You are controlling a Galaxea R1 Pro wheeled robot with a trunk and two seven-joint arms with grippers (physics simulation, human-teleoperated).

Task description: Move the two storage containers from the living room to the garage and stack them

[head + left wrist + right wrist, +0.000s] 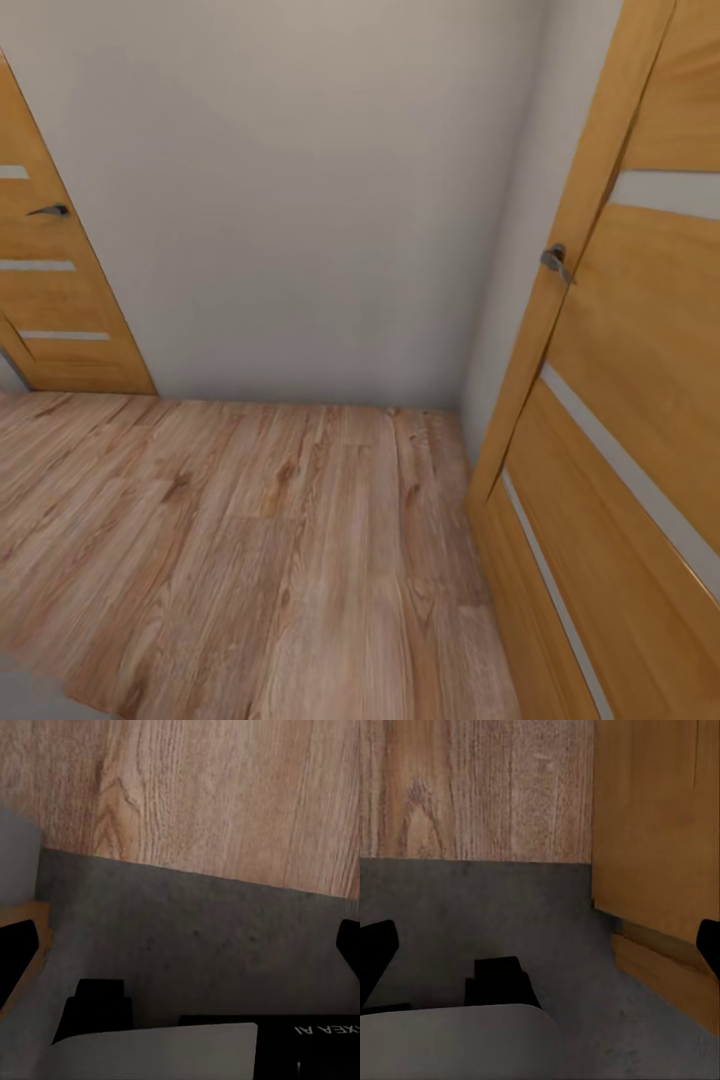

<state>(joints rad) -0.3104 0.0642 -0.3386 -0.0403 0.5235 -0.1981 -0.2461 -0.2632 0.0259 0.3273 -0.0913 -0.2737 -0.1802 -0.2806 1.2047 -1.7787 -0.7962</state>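
left gripper [180, 945] fingers apart, empty, over concrete floor [195, 937] | right gripper [540, 945] apart, empty, beside open wooden door [660, 832] | wood plank floor [250, 550] ahead, then wall [300, 200] | containers out of sight, bearing unknown

The dark grey concrete floor [195, 937] lies under the robot and meets the light wood plank floor [250, 540] along a straight seam. In the right wrist view the concrete [472, 915] reaches a wooden door.
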